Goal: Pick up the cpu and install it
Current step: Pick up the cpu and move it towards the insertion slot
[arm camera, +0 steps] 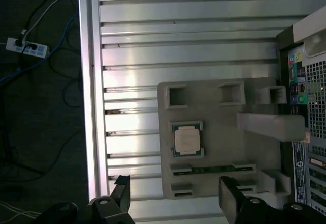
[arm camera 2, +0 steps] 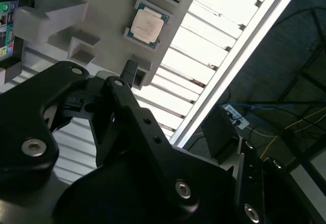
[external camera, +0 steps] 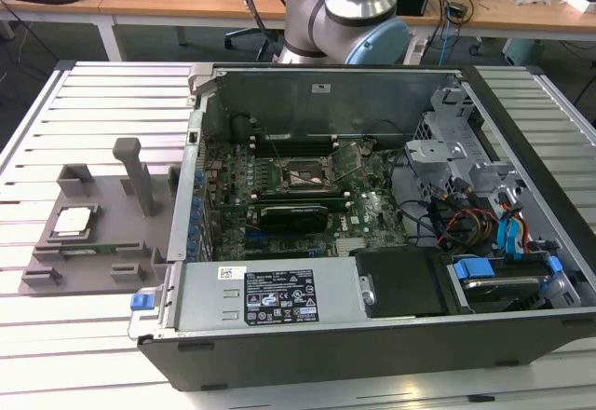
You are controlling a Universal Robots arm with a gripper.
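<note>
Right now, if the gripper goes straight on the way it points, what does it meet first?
Most likely the grey tray, close to the chip lying in it. The gripper is open and points at that tray with nothing between them; how far off it is remains unclear.
</note>
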